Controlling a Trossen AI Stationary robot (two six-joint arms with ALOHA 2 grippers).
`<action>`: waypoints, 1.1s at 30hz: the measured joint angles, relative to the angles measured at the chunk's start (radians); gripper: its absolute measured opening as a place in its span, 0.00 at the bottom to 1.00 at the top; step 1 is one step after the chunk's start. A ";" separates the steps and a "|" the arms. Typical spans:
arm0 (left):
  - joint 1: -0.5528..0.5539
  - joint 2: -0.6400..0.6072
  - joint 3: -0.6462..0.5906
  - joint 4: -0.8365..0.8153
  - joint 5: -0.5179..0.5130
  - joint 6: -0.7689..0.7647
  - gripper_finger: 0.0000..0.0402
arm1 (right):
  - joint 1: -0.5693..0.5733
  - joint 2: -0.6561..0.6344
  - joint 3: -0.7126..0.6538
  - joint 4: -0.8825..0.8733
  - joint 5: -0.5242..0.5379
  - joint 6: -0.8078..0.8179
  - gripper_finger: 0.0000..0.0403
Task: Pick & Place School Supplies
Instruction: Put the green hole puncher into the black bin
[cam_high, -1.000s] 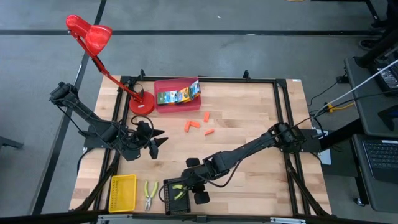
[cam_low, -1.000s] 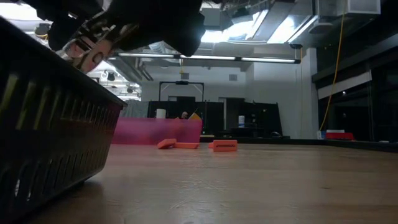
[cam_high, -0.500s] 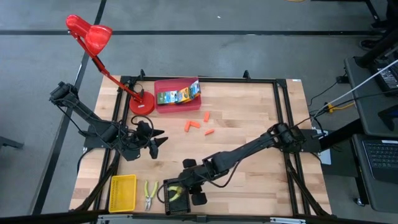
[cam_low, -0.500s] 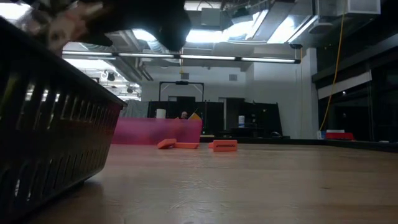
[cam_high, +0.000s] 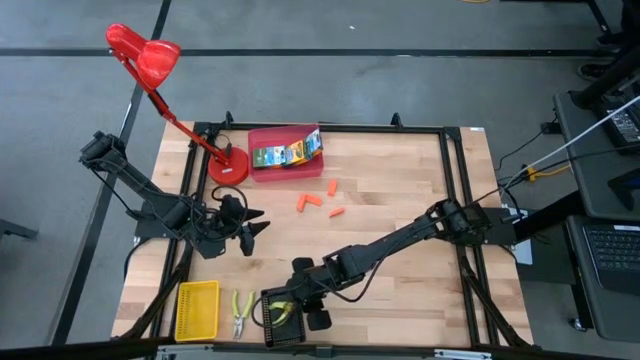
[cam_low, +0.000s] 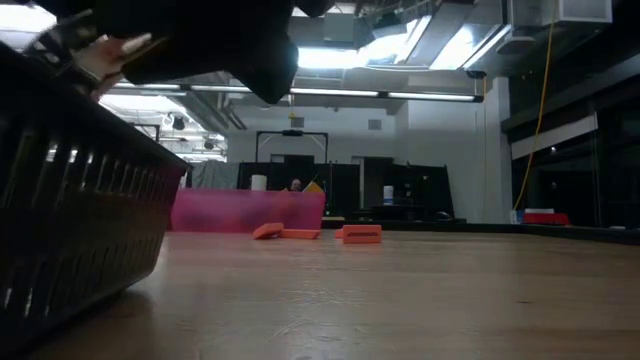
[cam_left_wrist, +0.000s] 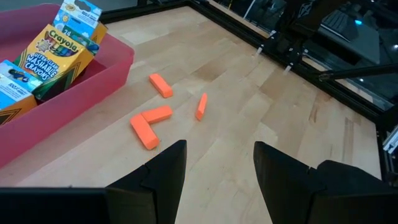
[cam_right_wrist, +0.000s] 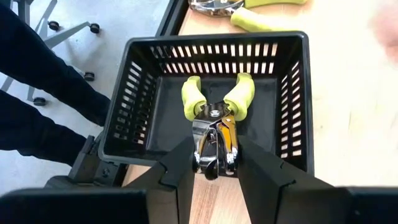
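I am putting pliers (cam_right_wrist: 215, 118) into the black tray (cam_right_wrist: 142, 78). My right gripper (cam_right_wrist: 213, 163) pinches them by the metal nose, just over the tray. Next I must let go. My left gripper (cam_left_wrist: 216, 163) waits open over the counter (cam_left_wrist: 261, 106).

— What's on my right wrist feed?
— My right gripper (cam_right_wrist: 213, 163) is clamped on the metal head of the pliers (cam_right_wrist: 214, 121), their yellow-green handles hanging over the black basket (cam_right_wrist: 140, 106).
— Anything else?
— Another tool (cam_right_wrist: 249, 11) on the table (cam_right_wrist: 357, 93) beyond the basket.
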 joint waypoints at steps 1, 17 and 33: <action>0.000 0.000 0.000 0.000 0.000 0.000 0.46 | -0.001 0.000 0.000 -0.003 0.000 0.001 0.28; 0.000 0.000 0.000 -0.001 0.000 0.002 0.46 | 0.000 0.000 0.000 -0.029 0.000 0.023 0.50; -0.005 0.000 0.000 -0.158 0.060 -0.006 0.46 | 0.000 -0.075 0.000 -0.208 0.217 0.142 0.52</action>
